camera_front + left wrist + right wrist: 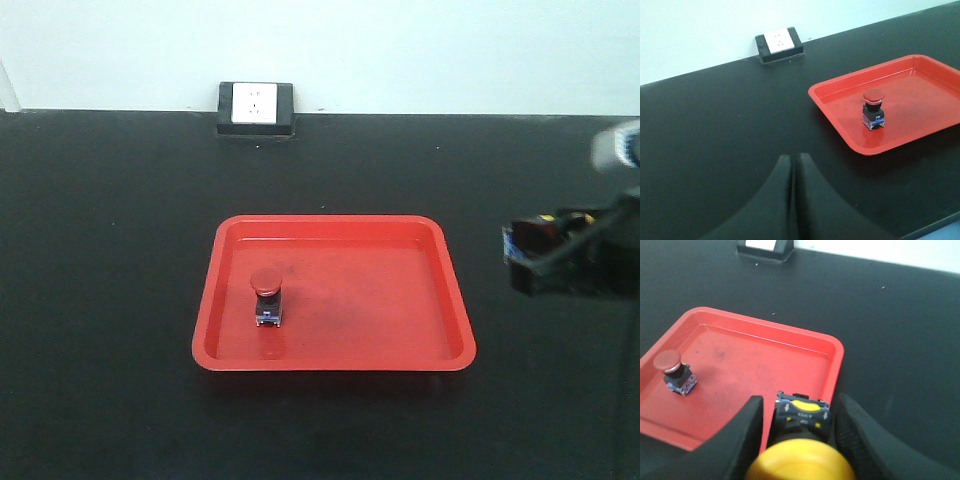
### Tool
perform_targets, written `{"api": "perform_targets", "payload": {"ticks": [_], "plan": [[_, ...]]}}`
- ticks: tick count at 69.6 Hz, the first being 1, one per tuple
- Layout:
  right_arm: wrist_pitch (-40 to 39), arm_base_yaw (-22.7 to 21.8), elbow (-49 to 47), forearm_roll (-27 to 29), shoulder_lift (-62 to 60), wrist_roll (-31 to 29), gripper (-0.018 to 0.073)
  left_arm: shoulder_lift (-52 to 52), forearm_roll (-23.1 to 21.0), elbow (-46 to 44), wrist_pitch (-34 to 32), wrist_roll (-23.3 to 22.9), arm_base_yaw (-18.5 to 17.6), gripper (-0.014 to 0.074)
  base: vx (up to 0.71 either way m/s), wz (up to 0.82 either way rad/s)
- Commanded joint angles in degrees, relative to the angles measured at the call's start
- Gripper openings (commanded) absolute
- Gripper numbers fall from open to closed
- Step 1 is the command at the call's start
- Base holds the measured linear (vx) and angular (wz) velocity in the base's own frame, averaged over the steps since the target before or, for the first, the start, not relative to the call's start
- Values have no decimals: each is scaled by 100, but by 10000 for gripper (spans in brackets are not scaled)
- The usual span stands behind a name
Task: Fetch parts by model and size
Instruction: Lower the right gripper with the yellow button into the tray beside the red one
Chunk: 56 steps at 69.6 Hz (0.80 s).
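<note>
Tray [832,357] lay just left of the right gripper [800,432], which clenched the yellow-capped switch [802,460] near its right rim, while the red-capped switch [675,372] stood by its left edge.

Tray [455,300]: glossy red, on matte black table [100,250]. Red-capped switch [267,298] in tray, near left: black collar, blue-and-grey base. Yellow-capped switch [802,440]: black body, white arrow marks; far wall socket [255,108]: white face, black housing.
</note>
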Motion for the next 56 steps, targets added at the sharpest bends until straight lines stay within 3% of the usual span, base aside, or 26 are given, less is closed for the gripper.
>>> {"api": "perform_targets", "payload": {"ticks": [1, 9, 15, 23, 33, 56], "plan": [[-370, 132, -599, 75, 500, -117, -2, 86, -15, -124, -383, 0, -6, -4, 0, 0], [-283, 629, -1076, -169, 1159, -49, -2, 86, -15, -124, -383, 0, -6, -4, 0, 0], [-126, 871, -1444, -364, 1677, 532, -2, 86, -15, -124, -383, 0, -6, -4, 0, 0], [381, 933, -1981, -636, 2329, 1434, -2, 86, -15, -124, -383, 0, -6, -4, 0, 0], [1296, 936, -2753, -1038, 3088, 2130, -2, 86, -15, -124, -383, 0, -6, -4, 0, 0], [2624, 947, -4347, -1063, 4549, 2237, -2, 86, -15, -124, -383, 0, -6, -4, 0, 0]]}}
